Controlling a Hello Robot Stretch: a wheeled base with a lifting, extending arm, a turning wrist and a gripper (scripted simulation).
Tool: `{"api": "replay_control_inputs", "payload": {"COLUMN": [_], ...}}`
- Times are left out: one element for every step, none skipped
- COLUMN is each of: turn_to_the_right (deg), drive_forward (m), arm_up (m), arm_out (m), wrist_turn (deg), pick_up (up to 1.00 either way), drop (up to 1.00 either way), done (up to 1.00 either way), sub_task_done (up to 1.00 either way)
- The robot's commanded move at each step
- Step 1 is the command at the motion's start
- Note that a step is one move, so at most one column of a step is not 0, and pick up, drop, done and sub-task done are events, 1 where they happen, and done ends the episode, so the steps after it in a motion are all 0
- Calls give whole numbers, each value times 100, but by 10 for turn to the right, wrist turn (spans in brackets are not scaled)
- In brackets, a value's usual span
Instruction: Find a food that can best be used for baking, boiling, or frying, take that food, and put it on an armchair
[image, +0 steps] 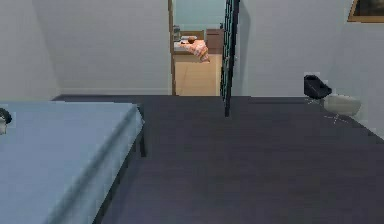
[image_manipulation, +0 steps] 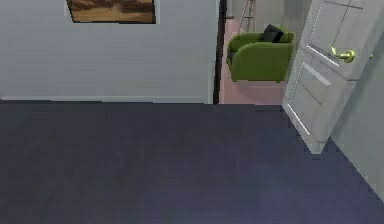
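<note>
Forward view. At the lower left you see a bed (image: 55, 150) with a pale blue cover. A small dark object (image: 4, 120) lies on it at the picture's left edge, too small to name. Dark carpet (image: 250, 160) runs from the bed to the far wall. In that wall an open doorway (image: 198, 70) is flanked on its right by a dark door leaf (image: 231, 55). Through the doorway you see a tan floor and a wooden piece of furniture (image: 182, 55) with a pinkish shape (image: 198, 48) on it, which cannot be identified. Against the right wall stands a chair-like form (image: 330, 97), dark on its left and pale on its right. A picture frame corner (image: 367, 10) shows at the upper right.

Arm side view. A pale wall carries a framed picture (image_manipulation: 111, 9) at the top edge. To its right a second doorway (image_manipulation: 232, 85) opens onto a pinkish floor. There a green armchair (image_manipulation: 258, 58) stands with a dark object (image_manipulation: 272, 35) on its upper part. A white panelled door (image_manipulation: 325, 85) with a brass handle (image_manipulation: 343, 55) stands open just right of that doorway.

You cannot tell the state of the claw from these views. You cannot tell where the food is either. The armchair lies beyond the second doorway, well apart from the bed.
</note>
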Motion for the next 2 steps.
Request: {"api": "replay_control_inputs", "payload": {"turn_to_the_right": [0, 30], "drive_forward": [20, 0], "arm_up": [0, 0], "arm_out": [0, 0], "wrist_turn": [0, 0], "pick_up": [0, 0], "drop": [0, 0], "done": [0, 0], "sub_task_done": [0, 0]}}
